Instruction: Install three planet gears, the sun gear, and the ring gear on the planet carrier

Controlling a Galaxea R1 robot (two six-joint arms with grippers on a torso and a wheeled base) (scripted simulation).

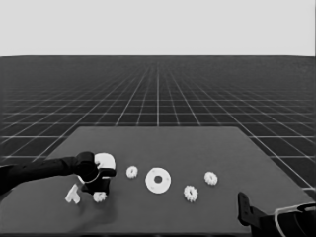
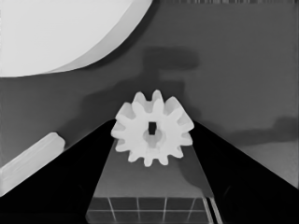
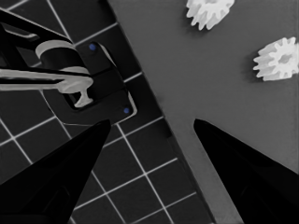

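— Where is the left gripper (image 2: pixel 152 135) at this moment?

— It is over the left end of the table (image 1: pixel 197 143), low above a planet gear (image 2: pixel 153 129). In the left wrist view this gear sits between the two black fingers, and each finger tip meets its teeth, so the fingers look clamped on it.

— And the round parts?

— The larger round part (image 1: pixel 104 161) is just behind this gripper, partly hidden by the arm. The smaller round part (image 1: pixel 158 180) lies flat near the table's middle. One gear (image 1: pixel 132 172) is between these two, and two gears (image 1: pixel 190 193) (image 1: pixel 211 178) lie to the right of the smaller round part, well apart from it.

— The thin white piece (image 1: pixel 73 194)?

— It lies just beside the left gripper, nearer the table's left edge.

— The right gripper (image 3: pixel 152 123)?

— It waits at the table's near right corner, fingers apart, holding nothing.
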